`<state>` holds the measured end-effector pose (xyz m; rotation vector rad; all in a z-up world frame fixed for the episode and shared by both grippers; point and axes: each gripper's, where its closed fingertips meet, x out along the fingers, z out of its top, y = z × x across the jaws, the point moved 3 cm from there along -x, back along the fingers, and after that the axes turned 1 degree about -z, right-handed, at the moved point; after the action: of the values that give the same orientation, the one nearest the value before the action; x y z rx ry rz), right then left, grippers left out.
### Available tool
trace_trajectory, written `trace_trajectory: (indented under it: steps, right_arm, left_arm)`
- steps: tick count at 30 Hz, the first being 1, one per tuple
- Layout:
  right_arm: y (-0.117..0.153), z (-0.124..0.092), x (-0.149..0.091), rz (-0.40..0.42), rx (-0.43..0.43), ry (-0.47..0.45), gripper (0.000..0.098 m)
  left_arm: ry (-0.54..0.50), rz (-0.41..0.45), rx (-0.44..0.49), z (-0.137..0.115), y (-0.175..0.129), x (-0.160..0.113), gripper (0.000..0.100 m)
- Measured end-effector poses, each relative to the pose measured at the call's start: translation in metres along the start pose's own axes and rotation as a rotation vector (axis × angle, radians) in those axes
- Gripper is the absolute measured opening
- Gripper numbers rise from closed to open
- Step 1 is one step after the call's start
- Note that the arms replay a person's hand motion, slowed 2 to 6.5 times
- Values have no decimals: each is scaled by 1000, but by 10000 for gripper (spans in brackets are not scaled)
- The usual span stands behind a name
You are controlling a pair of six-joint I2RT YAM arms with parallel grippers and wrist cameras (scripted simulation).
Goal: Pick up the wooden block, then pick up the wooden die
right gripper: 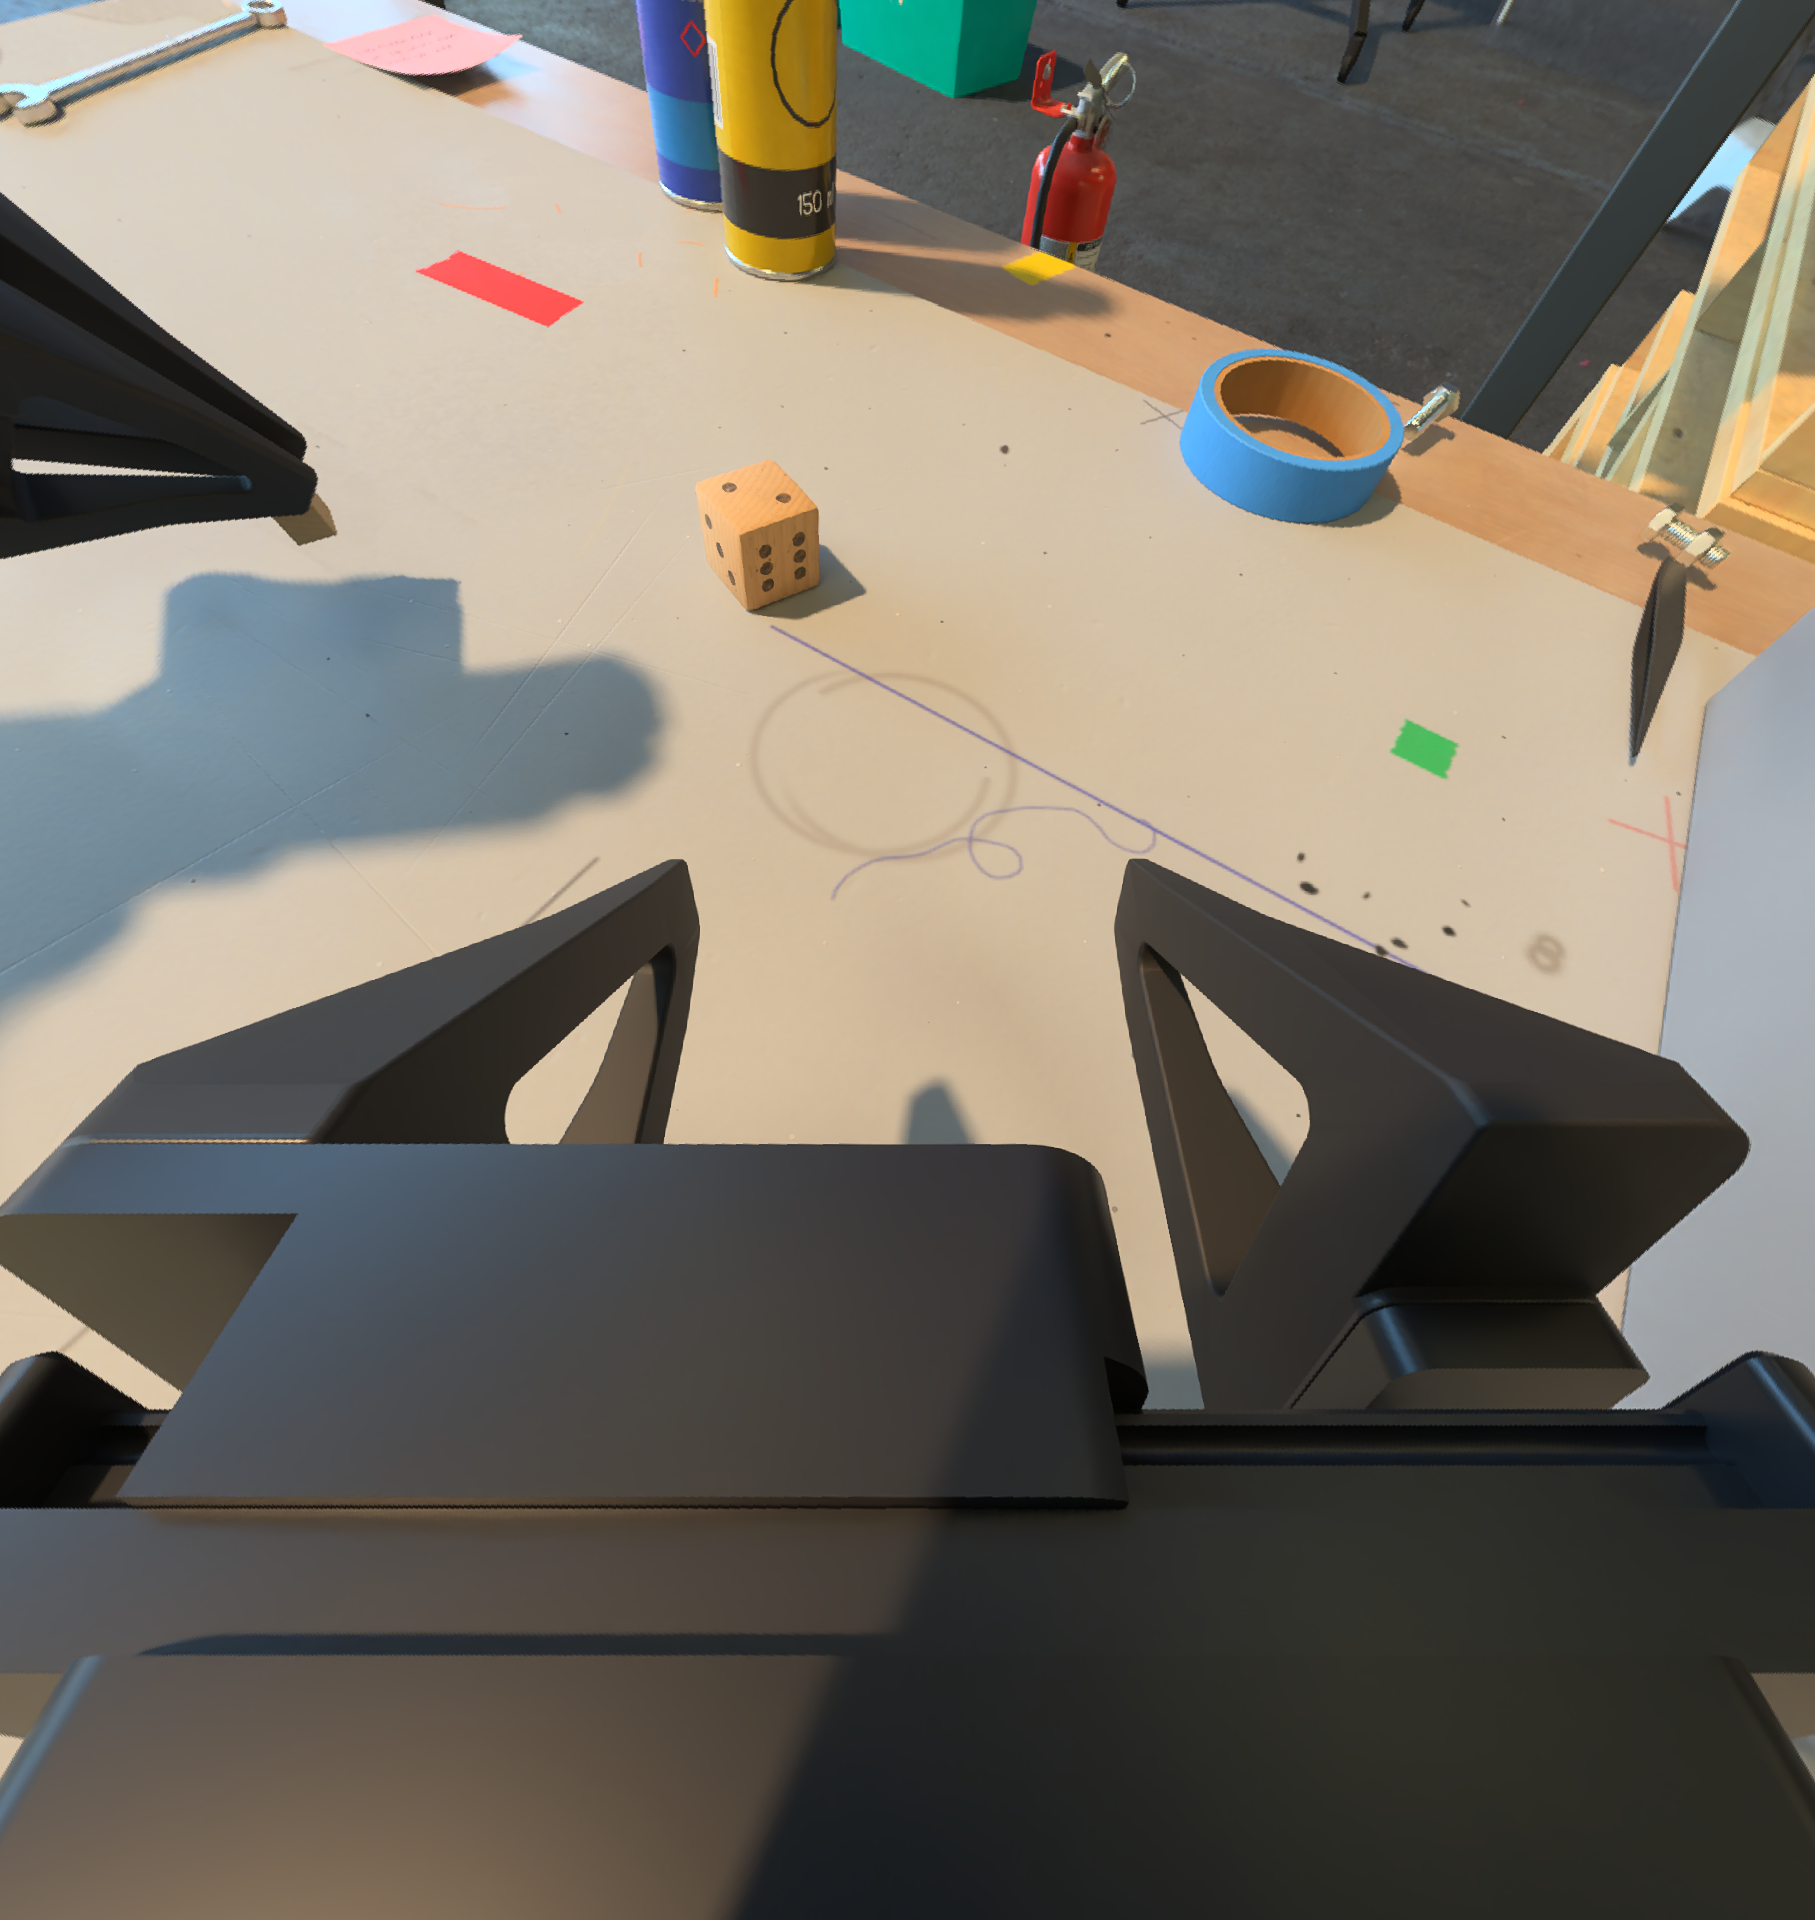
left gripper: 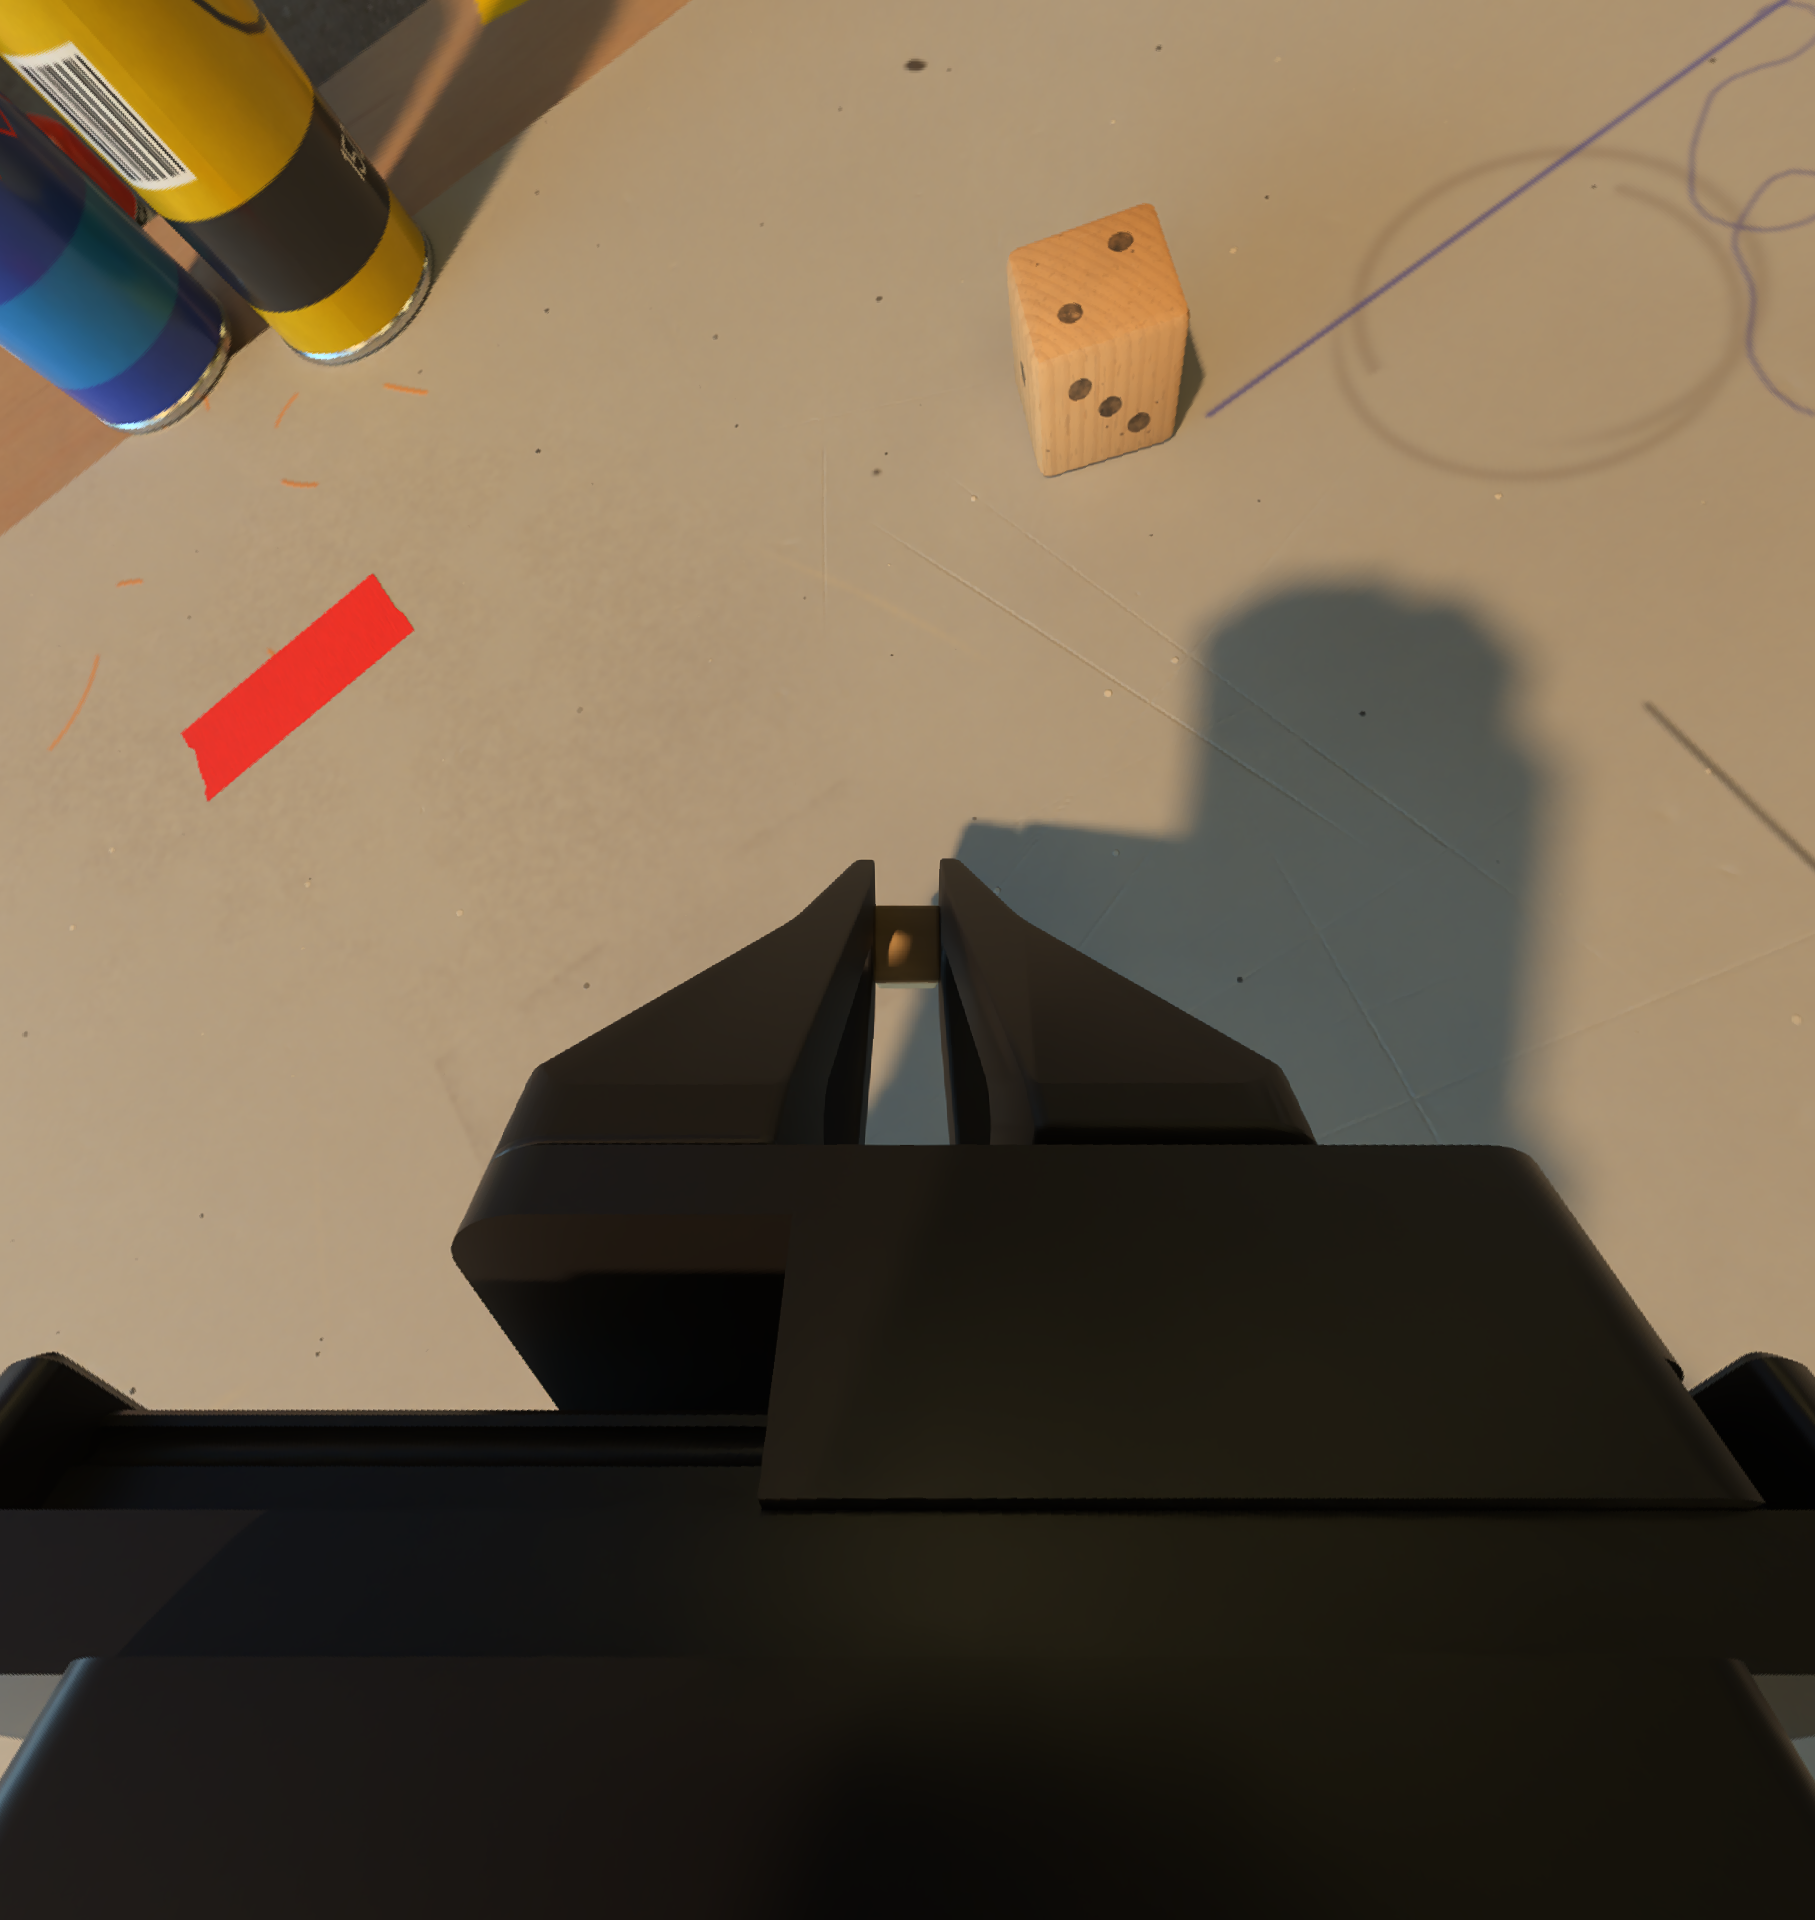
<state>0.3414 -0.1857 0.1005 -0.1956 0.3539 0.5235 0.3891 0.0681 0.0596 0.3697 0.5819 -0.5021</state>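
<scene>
My left gripper (left gripper: 906,871) is shut on a small wooden block (left gripper: 905,943), which shows only as a sliver between the black fingers, held over the table. The wooden die (left gripper: 1098,343) sits on the tan table ahead and a little right of the left gripper. In the right wrist view the die (right gripper: 759,535) lies well ahead of my right gripper (right gripper: 908,873), which is open and empty above the table. The left gripper (right gripper: 290,499) shows at the left edge of that view, with a bit of the block (right gripper: 313,520) at its tip.
A blue can (right gripper: 683,104) and a yellow can (right gripper: 778,135) stand at the far table edge. A blue tape roll (right gripper: 1292,436), bolts (right gripper: 1687,535), a wrench (right gripper: 124,62), a pink note (right gripper: 420,44), red tape (right gripper: 500,288) and green tape (right gripper: 1424,748) lie around.
</scene>
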Motion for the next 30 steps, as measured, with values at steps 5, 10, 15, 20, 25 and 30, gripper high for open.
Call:
trace_trajectory:
  steps: [5,10,15,20,25,30]
  right_arm:
    - [0,0,0,5,2,0,686]
    - [0,1,0,12,4,-2,688]
    - [-1,2,0,18,7,-5,694]
    - [-1,4,0,26,13,-10,699]
    - [-1,5,0,34,19,-15,704]
    - [0,8,1,44,24,-20,711]
  left_arm:
    - [-12,-1,34,-1,0,-7,101]
    - [-27,1,76,-1,0,-16,101]
    - [-54,6,124,-1,1,-26,101]
    - [-79,14,170,-1,1,-37,101]
    - [-97,35,209,0,3,-47,101]
    - [-125,50,243,2,5,-58,101]
